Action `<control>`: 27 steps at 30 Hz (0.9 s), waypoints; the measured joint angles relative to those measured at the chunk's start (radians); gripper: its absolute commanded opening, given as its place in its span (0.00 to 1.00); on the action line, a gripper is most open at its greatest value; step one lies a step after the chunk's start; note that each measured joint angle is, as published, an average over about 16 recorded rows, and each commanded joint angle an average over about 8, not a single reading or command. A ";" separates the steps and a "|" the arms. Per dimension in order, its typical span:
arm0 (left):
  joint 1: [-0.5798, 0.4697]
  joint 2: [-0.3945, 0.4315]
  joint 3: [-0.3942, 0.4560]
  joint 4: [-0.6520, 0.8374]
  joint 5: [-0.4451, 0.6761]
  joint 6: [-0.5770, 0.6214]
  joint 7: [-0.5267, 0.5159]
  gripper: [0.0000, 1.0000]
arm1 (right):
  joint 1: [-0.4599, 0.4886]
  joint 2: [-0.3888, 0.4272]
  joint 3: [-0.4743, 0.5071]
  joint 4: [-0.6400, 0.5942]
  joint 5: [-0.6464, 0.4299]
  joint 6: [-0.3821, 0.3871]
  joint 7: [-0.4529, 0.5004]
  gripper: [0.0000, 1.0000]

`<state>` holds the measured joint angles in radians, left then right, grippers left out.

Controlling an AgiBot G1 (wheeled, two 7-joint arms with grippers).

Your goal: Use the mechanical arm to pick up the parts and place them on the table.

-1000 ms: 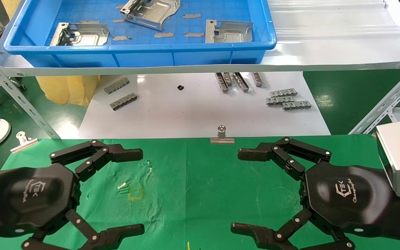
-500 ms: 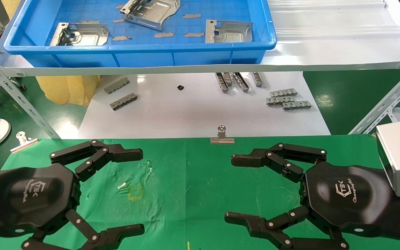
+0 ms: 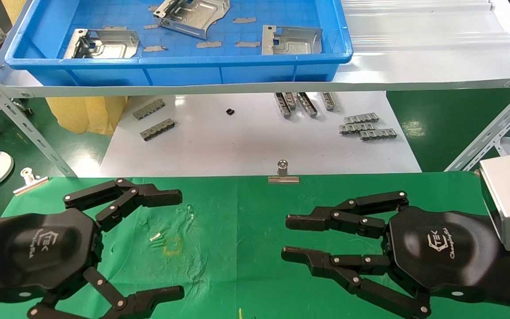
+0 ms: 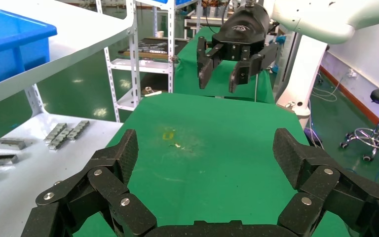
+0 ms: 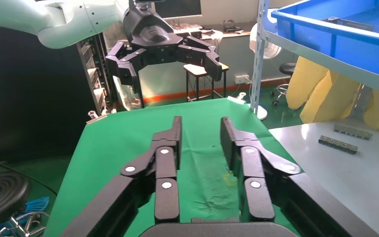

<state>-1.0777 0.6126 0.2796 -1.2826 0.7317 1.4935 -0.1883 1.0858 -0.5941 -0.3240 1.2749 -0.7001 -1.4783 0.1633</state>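
Three silvery sheet-metal parts lie in the blue tray (image 3: 179,60) on the upper shelf: one at the left (image 3: 102,43), one at the back middle (image 3: 191,15), one at the right (image 3: 291,40). My left gripper (image 3: 177,244) hovers wide open and empty over the left of the green-clothed table (image 3: 246,208); it also shows in its wrist view (image 4: 207,153). My right gripper (image 3: 287,237) is over the table's right side, empty, with its fingers drawn near each other and a narrow gap between them (image 5: 201,126).
A yellow mark (image 3: 173,245) is on the cloth near the left gripper. A white board (image 3: 255,141) behind the table carries small grey toothed strips (image 3: 368,126). A metal clip (image 3: 283,173) holds the cloth's far edge. Slanted shelf struts (image 3: 494,128) stand on both sides.
My right gripper's fingers have swung from wide open to nearly parallel, narrowing the gap. The left gripper and the parts have not moved.
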 measured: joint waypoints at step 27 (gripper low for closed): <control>-0.677 0.327 0.202 0.475 0.565 -0.479 -0.219 1.00 | 0.000 0.000 -0.001 -0.001 0.000 0.000 0.000 0.00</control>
<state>-1.7552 0.9396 0.4821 -0.8075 1.2966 1.0143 -0.4069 1.0862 -0.5941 -0.3247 1.2744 -0.6997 -1.4785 0.1629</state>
